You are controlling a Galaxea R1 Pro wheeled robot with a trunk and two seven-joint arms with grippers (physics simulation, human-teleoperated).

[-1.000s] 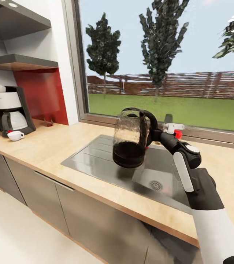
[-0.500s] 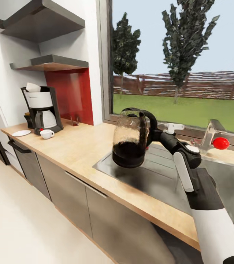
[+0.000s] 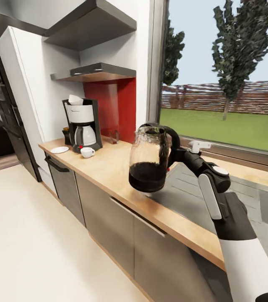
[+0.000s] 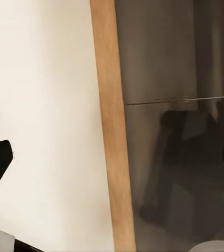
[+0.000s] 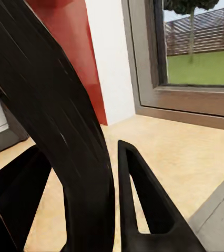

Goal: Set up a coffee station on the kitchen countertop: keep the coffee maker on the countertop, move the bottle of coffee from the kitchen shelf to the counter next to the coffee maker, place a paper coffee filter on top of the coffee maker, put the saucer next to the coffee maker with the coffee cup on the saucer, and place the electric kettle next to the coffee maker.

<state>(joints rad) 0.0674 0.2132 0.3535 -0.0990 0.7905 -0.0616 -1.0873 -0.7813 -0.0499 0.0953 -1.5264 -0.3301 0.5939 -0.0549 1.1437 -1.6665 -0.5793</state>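
Carrying the electric kettle (image 3: 149,159) by its black loop handle, the right tool (image 3: 176,153) is pinched on that handle at frame centre, kettle in the air above the surface (image 3: 108,167) edge; left tool state cannot be told. Coffee maker (image 3: 81,126), filter (image 3: 75,100) on top, coffee cup (image 3: 87,152) and saucer (image 3: 59,149) sit at middle left. Risk, as a judgement: the handle-only grip lets the kettle swing, so it could slip or knock the cup on set-down.

No text, label, brand or number can be read anywhere; a faint mark on the coffee maker (image 3: 81,123) is too blurred to read.
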